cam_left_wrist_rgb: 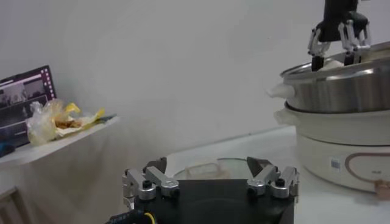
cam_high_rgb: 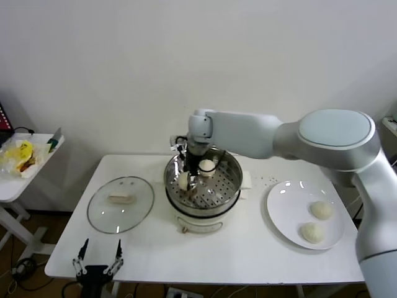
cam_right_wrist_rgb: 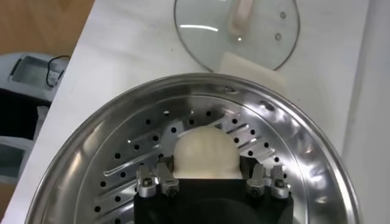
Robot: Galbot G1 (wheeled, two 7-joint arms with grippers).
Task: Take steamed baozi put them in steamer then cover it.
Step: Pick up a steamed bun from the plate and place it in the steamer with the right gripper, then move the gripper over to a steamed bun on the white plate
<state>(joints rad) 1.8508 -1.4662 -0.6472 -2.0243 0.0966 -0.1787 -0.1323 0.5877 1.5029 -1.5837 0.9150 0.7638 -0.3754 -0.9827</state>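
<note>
The steamer (cam_high_rgb: 231,184) stands mid-table, a shiny steel pot on a white base. My right gripper (cam_high_rgb: 188,180) reaches down into it, opening around a cream-white baozi (cam_high_rgb: 183,180). In the right wrist view, the fingers (cam_right_wrist_rgb: 166,173) are on both sides of this baozi (cam_right_wrist_rgb: 206,152) just above the perforated tray (cam_right_wrist_rgb: 122,164). A second baozi (cam_high_rgb: 206,166) lies in the steamer behind it. Two more baozi (cam_high_rgb: 321,210) (cam_high_rgb: 312,232) lie on the white plate (cam_high_rgb: 286,205). The glass cover (cam_high_rgb: 120,203) lies flat to the left of the steamer. My left gripper (cam_high_rgb: 98,257) is parked, open, at the front edge.
A side table (cam_high_rgb: 18,180) with a yellow bag (cam_high_rgb: 18,155) stands at far left. In the left wrist view, the cover (cam_left_wrist_rgb: 207,167) lies just ahead of the left gripper (cam_left_wrist_rgb: 210,176), with the steamer (cam_left_wrist_rgb: 341,85) beyond. A white wall stands behind the table.
</note>
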